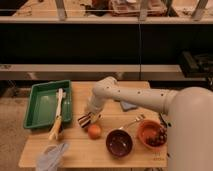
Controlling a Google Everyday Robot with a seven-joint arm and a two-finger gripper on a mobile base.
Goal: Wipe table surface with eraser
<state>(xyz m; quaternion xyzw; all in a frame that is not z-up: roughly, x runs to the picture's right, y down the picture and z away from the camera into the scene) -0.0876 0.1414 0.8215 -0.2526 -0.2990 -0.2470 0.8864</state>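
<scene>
Claw down on the striped eraser near the table's front-left

The light wooden plank table (100, 152) carries the white arm reaching low across it, wrist bent down, likely so the block can be pressed flat for wiping. The green plastic tray (42, 102) sits left, the round orange fruit (94, 131) just in front. The gripper (90, 119) appears clenched on the small dark-red-white striped eraser (84, 120), which sits at its tips against the tabletop.
</scene>
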